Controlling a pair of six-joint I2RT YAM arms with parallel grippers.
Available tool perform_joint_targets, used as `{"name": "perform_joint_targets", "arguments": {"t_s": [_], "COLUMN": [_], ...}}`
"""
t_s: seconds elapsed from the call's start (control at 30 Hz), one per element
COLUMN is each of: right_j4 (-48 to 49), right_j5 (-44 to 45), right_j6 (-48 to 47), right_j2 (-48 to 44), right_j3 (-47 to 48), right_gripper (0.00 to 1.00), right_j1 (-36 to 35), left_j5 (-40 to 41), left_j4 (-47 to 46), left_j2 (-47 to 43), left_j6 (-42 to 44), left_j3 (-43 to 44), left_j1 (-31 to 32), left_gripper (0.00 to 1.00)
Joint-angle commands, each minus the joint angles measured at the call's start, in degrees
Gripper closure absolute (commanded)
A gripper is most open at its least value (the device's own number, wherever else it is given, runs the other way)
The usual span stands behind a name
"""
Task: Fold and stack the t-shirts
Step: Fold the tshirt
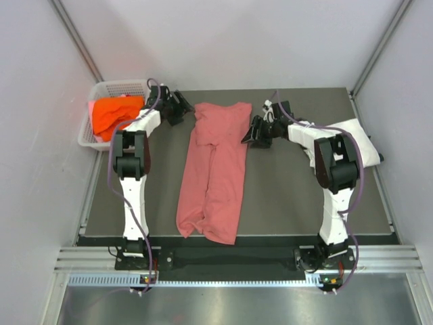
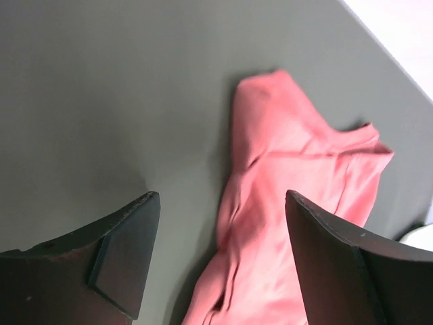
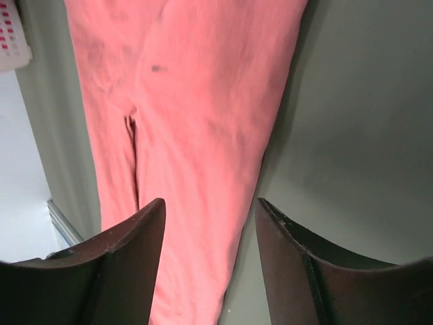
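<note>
Top external view is showing the dusty pink-red cloth t-shirt (image 1: 213, 172) lying as a long narrow strip down the dark grey table (image 1: 291, 196), its long axis running from near edge to far. At its far end the left gripper (image 1: 180, 108) and right gripper (image 1: 253, 133) are flanking it just beside the cloth, fingers apart, gripping nothing. The folded white t-shirt (image 1: 358, 135) is resting at the right edge, and the bright orange t-shirt (image 1: 114, 114) is sitting in the white plastic mesh basket (image 1: 125, 87).

Right end effector (image 3: 210, 210) fingers spread, empty, over pink-red t-shirt (image 3: 183, 101) lying on dark table (image 3: 365, 135).
</note>
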State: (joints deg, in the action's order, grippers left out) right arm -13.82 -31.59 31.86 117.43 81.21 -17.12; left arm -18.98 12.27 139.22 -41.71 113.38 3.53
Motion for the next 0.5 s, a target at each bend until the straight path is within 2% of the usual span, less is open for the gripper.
{"name": "perform_joint_targets", "arguments": {"t_s": [0.0,0.27,0.37,0.47], "right_j4": [-1.2,-4.2,-6.1,-7.0], "right_j5": [-2.9,2.1,2.2,1.4], "right_j6": [-0.3,1.3,0.7,1.0], "right_j2": [3.1,9.7,12.6,14.8], "right_j3": [5.9,13.3,17.2,19.9], "right_gripper": [0.45,0.48,0.50,0.58], "right_j1": [0.4,1.7,1.7,1.7], "left_j5": [2.7,-1.8,-2.8,-3.3], "left_j4": [1.5,-0.1,-0.1,-0.6], "left_j2": [-9.4,-17.8,-19.9,-20.9], "left_j6": [3.2,3.1,2.3,2.2], "left_j3": [-5.9,-18.6,-23.5,-27.8], "left_j1": [-0.6,0.0,0.4,1.4], "left_gripper": [0.21,0.26,0.34,0.38]}}
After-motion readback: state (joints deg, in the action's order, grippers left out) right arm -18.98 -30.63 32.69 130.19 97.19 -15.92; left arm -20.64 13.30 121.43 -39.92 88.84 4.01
